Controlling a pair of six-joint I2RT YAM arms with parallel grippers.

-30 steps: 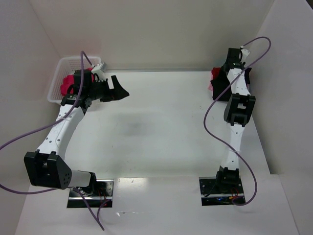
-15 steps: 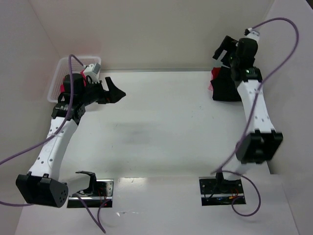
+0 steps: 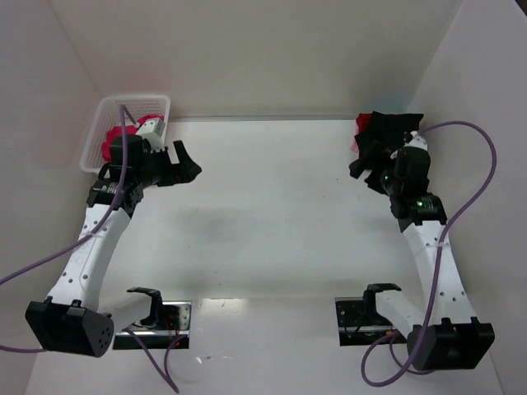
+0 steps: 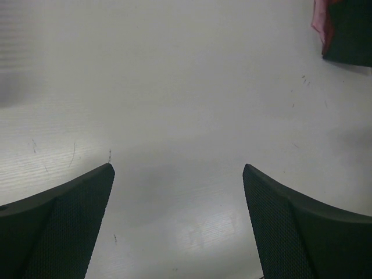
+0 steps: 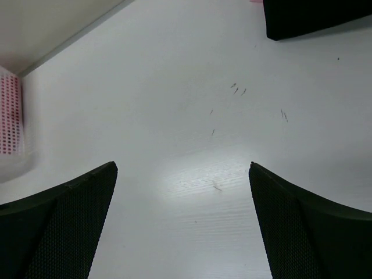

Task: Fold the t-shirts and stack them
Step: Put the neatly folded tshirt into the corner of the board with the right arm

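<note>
Jaws wide apart, empty, on left gripper (image 4: 178, 167) and right gripper (image 5: 183, 164); black t-shirt (image 3: 392, 132) folded far right, magenta t-shirt (image 3: 110, 143) in mesh basket (image 3: 136, 99), likely soft and limp, best pinched at shoulders.

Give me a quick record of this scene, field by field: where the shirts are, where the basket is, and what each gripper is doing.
Stack: black cloth t-shirt on top, at the far right of the white table; pink and red cloth edges show beneath it
Basket: white plastic mesh basket in the far left corner, reddish-pink cloth inside
Left gripper: open, empty, beside the basket
Right gripper: open, empty, close to the stack
</note>
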